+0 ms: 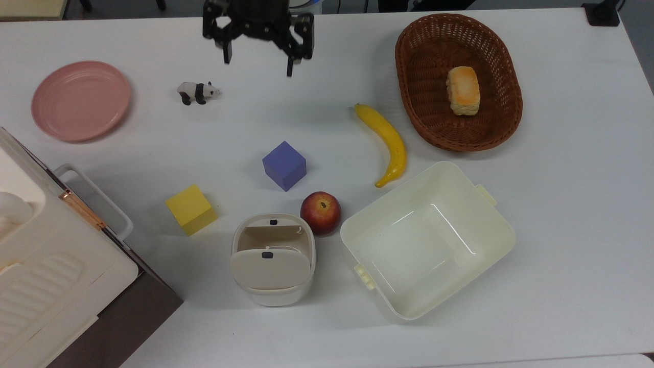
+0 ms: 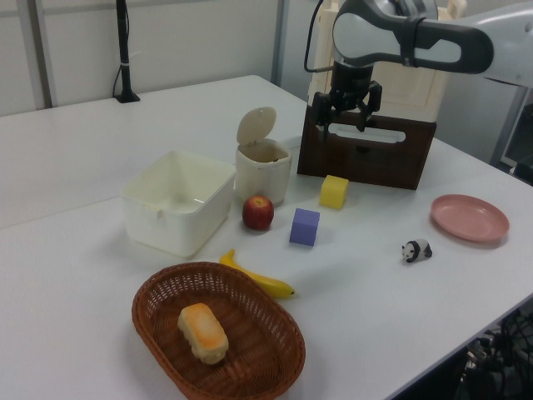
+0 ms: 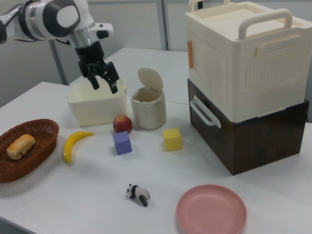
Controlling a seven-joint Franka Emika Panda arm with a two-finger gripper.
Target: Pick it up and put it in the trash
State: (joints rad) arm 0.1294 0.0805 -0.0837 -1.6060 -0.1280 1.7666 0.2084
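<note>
The trash (image 1: 272, 266) is a small cream bin with its swing flap tipped up, standing near the table's front in the top view, also seen as the trash (image 2: 263, 171) and the trash (image 3: 148, 112). The crumpled paper is hidden from every view. My gripper (image 1: 258, 64) hangs high near the top view's top edge, far from the bin, open with nothing between its fingers. It appears in the air as the gripper (image 2: 341, 125) in front of the stacked boxes and as the gripper (image 3: 105, 87) above the tub.
A red apple (image 1: 320, 212) touches the bin's side, with a cream tub (image 1: 490, 214) beyond. A purple cube (image 1: 284, 165), yellow cube (image 1: 191, 209), banana (image 1: 388, 140), panda figurine (image 1: 197, 92), pink plate (image 1: 80, 100), bread basket (image 1: 506, 122) and stacked boxes (image 1: 56, 266) surround it.
</note>
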